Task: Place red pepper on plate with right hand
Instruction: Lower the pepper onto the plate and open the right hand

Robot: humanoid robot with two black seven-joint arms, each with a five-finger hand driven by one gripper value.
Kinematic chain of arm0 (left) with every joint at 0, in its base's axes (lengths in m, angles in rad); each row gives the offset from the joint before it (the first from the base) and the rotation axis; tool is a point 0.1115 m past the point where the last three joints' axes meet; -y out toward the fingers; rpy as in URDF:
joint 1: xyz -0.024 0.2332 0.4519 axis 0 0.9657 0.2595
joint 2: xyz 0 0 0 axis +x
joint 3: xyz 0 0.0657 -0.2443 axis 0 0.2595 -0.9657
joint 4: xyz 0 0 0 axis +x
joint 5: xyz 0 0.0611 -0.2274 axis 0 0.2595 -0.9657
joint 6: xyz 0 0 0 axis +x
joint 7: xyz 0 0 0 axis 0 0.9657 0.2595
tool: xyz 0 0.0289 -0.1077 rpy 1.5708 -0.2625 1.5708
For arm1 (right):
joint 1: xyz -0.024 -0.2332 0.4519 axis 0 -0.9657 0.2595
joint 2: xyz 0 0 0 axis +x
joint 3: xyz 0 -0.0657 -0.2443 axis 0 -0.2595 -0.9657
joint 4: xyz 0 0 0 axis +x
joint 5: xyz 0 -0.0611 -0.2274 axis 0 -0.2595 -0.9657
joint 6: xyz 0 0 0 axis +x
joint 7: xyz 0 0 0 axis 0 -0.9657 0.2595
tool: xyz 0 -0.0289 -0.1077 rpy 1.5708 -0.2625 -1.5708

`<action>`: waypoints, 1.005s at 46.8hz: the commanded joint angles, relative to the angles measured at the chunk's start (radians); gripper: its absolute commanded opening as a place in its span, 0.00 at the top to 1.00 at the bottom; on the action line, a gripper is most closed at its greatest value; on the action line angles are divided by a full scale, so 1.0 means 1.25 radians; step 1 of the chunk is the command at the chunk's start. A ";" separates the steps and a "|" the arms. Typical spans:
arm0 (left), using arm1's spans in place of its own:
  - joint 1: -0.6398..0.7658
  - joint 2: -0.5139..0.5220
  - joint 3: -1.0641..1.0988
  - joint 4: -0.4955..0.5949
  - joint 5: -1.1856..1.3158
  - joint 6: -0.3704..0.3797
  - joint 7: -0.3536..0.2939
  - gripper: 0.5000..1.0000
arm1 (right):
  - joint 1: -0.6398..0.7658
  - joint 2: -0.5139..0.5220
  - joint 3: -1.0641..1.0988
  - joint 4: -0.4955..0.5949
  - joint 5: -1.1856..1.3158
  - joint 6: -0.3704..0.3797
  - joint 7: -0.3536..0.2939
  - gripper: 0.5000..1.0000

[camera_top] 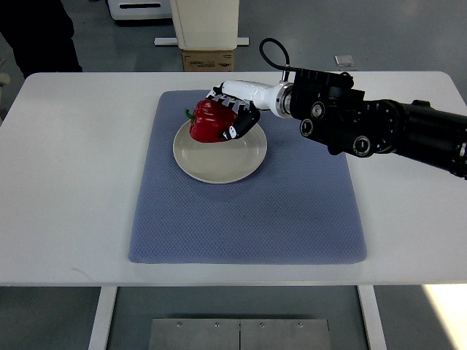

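Pepper (210,121) is held at the upper left rim of the plate (226,164), a little above the centre of the frame, with its green stem pointing toward the left. It is gripped by the right hand (235,115), whose arm is seen entering from the right edge. The fingers (241,125) are curled closely round the far and right sides of the pepper, so the hand is closed on it rather than spread. Whether the pepper's underside is already resting on the plate or is held just above it cannot be told from this view. The plate sits on a blue mat (292,219), which is laid on a white table (66,182). For the step to be done well, the pepper is best carried a little further toward the plate's middle, since it now overhangs the rim; it should be lowered until it is borne by the plate, and only then should the fingers be opened, slowly, so that the rounded fruit is not rolled off the edge. No left hand is seen.
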 commanded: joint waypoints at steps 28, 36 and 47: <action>0.000 0.000 0.000 0.000 0.000 0.000 -0.001 0.00 | -0.070 0.000 0.001 0.004 -0.002 -0.001 0.004 0.94; 0.000 0.000 0.000 0.000 0.000 0.000 0.001 0.00 | -0.082 0.000 0.001 0.003 -0.002 -0.001 0.004 0.75; 0.000 0.000 0.000 0.000 0.000 0.000 -0.001 0.00 | -0.091 0.000 0.002 0.000 0.001 -0.004 0.006 0.34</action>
